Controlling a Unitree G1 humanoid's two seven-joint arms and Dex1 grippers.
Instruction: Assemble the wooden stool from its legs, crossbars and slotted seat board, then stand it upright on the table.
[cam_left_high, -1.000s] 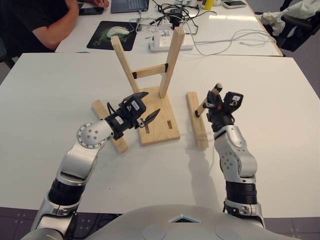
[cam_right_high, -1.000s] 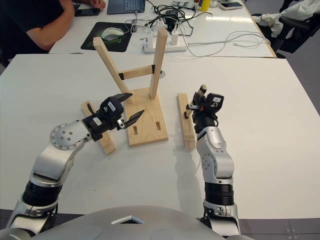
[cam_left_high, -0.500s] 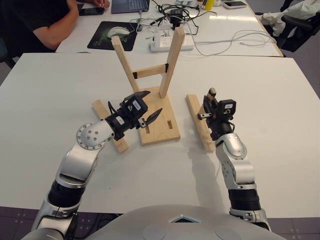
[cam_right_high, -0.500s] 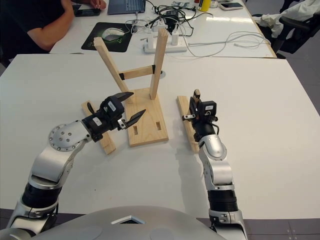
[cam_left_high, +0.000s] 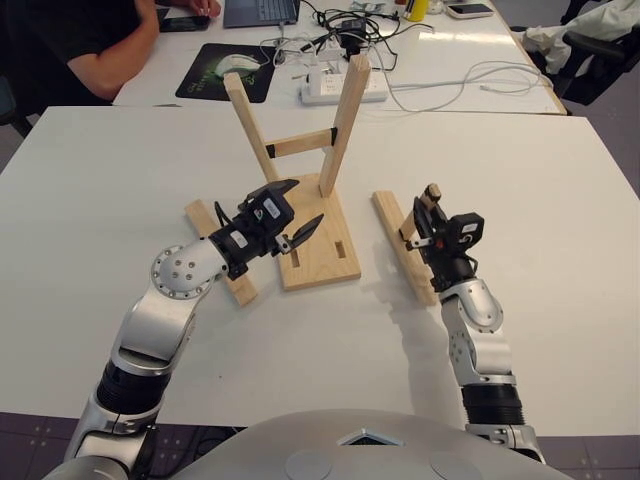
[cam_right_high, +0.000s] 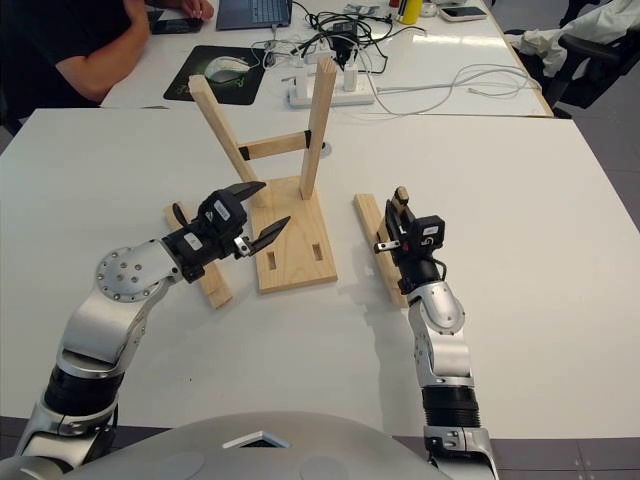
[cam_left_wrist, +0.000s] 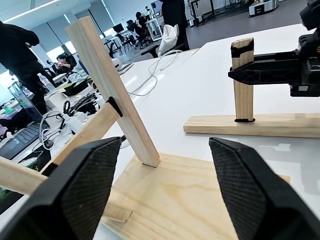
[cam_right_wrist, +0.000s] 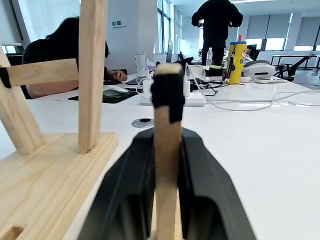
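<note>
**A:** So, where to find the seat board (cam_left_high: 318, 240)?

**B:** Lying flat on the desk (cam_left_high: 120, 180) at centre frame, slotted face up, presumably to keep the slots open for legs. Already carrying one leg pair (cam_left_high: 343, 120), rising towards the upper middle of the frame and tied by a crossbar (cam_left_high: 298, 145).

**A:** And the right end effector (cam_left_high: 424, 226)?

**B:** Right of centre, clamped on a short crossbar (cam_left_high: 430, 200). Sticking up from a second leg (cam_left_high: 398, 240), itself lying on the desk just beside the board's right edge. Probably gripped there as a handle, for lifting and turning the whole piece towards the free slots (cam_left_high: 338, 247).

**A:** Left end effector (cam_left_high: 305, 203)?

**B:** Spread wide, gripping nothing, hovering over the board's left half near the foot of the standing pair. Likely placed there to steady the board during the next insertion.

**A:** Anything else?

**B:** Another wooden bar (cam_left_high: 202, 217) lying left of the board, partly under the left arm.

**A:** Progress?

**B:** Roughly halfway, judging by the layout. Two slots unfilled, stool not yet turned upright. Worth watching for tilt in the held piece, being gripped well off its middle.
</note>
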